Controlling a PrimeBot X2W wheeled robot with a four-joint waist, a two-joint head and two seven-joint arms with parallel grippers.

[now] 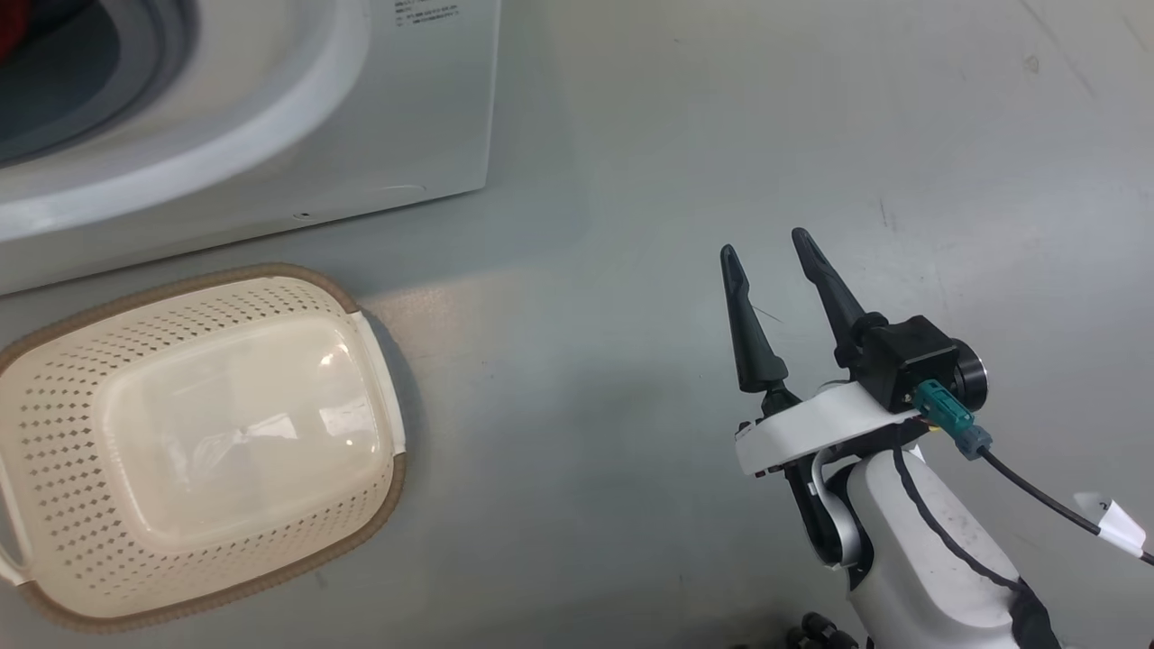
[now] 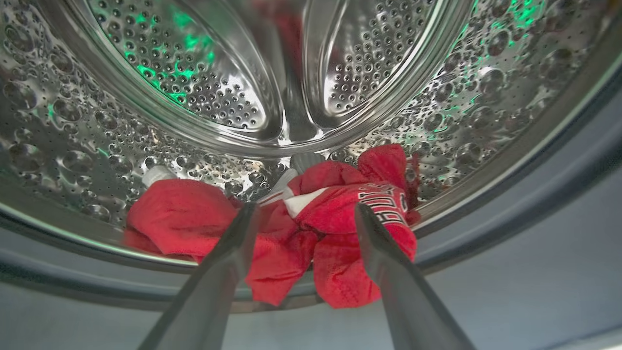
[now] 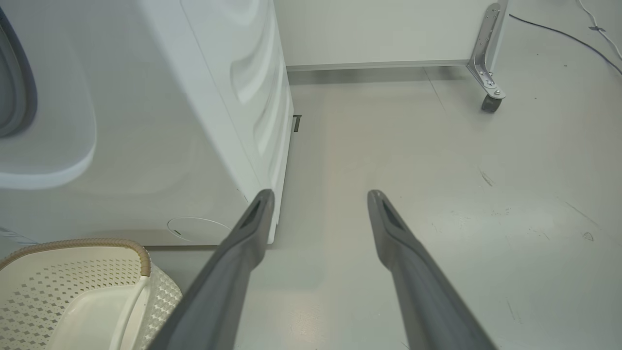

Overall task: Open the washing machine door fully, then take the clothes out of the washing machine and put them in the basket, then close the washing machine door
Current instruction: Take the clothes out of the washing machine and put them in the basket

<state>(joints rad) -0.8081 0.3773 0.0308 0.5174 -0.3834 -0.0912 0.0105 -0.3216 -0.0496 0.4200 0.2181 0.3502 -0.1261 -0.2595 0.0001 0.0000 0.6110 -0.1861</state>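
1. The left wrist view looks into the steel drum (image 2: pixel 194 73) of the washing machine (image 2: pixel 510 291). The drum wall is dimpled and perforated, with green light glinting on it.
2. The clothes (image 2: pixel 184 218), red jersey garments with white trim, lie crumpled at the bottom of the drum near its front lip. One fold hangs over that lip, and part of some white lettering shows on the right-hand garment.
3. The left gripper (image 2: pixel 305 208) points at the heap. Its two dark fingers are spread wide and released, with one tip in front of each side of the pile. Whether the tips touch the cloth cannot be told.
4. A grey rubber gasket (image 2: pixel 559 160) rings the mouth of the drum.
5. In the head view, the machine's white front (image 1: pixel 270 135) fills the upper left. A sliver of red cloth (image 1: pixel 7 36) shows inside its opening.
6. The basket (image 1: pixel 54 424) stands on the grey floor (image 1: pixel 631 135) just in front of the machine. It is cream perforated plastic with a brown woven-look rim, and its smooth bottom catches the light.
7. The right gripper (image 1: pixel 764 243) hangs over bare floor, well to the right of the basket and machine. Its fingers are apart, released and holding nothing.
8. The right wrist view shows the same spread fingers (image 3: pixel 252 228), with the machine's lower corner and the basket's edge (image 3: pixel 141 253) to their left. Beyond them are a white panel on a caster wheel (image 3: pixel 490 103) and a thin cable (image 3: pixel 559 34) on the floor.
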